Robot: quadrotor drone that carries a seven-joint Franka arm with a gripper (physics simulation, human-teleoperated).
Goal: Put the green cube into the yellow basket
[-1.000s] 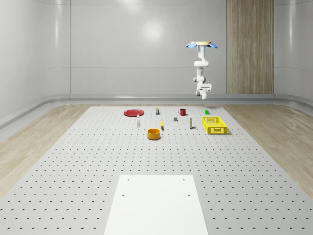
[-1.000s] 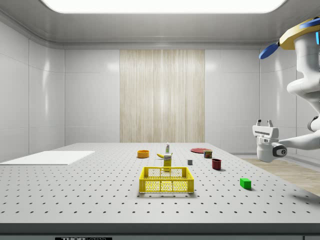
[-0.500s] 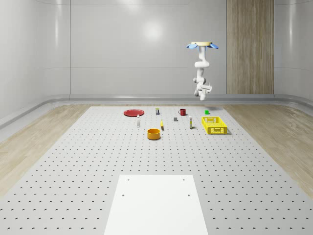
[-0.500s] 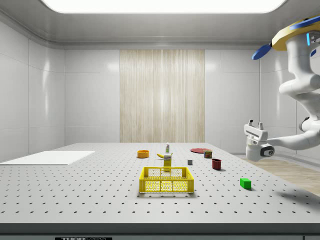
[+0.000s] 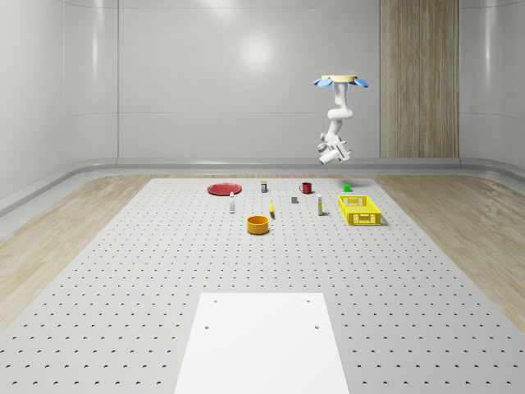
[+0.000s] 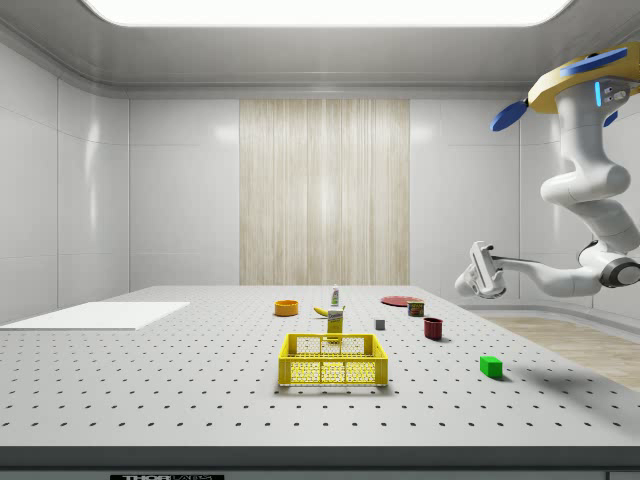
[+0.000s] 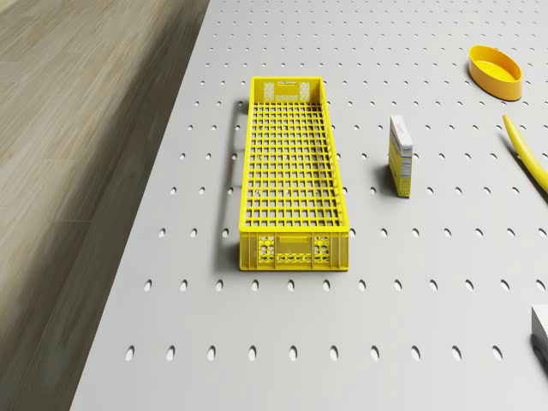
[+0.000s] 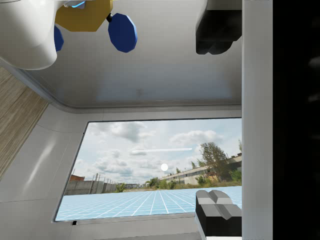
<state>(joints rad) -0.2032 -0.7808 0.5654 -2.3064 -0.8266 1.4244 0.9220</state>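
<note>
Pale panelled walls ring a long perforated table (image 6: pixel 150 390), and from the side view's left we pass a white mat (image 6: pixel 100 314), an orange bowl (image 6: pixel 286 308), then the yellow basket (image 6: pixel 333 360) sitting empty mid-table. Further right lies the green cube (image 6: pixel 490 366), flat on the table, well apart from the basket. Above it and a touch to the left hangs the gripper (image 6: pixel 480 272), with the drone (image 6: pixel 585 80) hovering high over the table's far-right edge. So the cube is down and slightly right of the gripper. The arm is folded: elbow dropped low, forearm reaching out level, wrist tipped upward so the gripper points away from the table. The wrist view catches two dark fingertips (image 8: pixel 216 31) standing well apart, nothing between them. My read: the wrist must swing downward before any descent.
</note>
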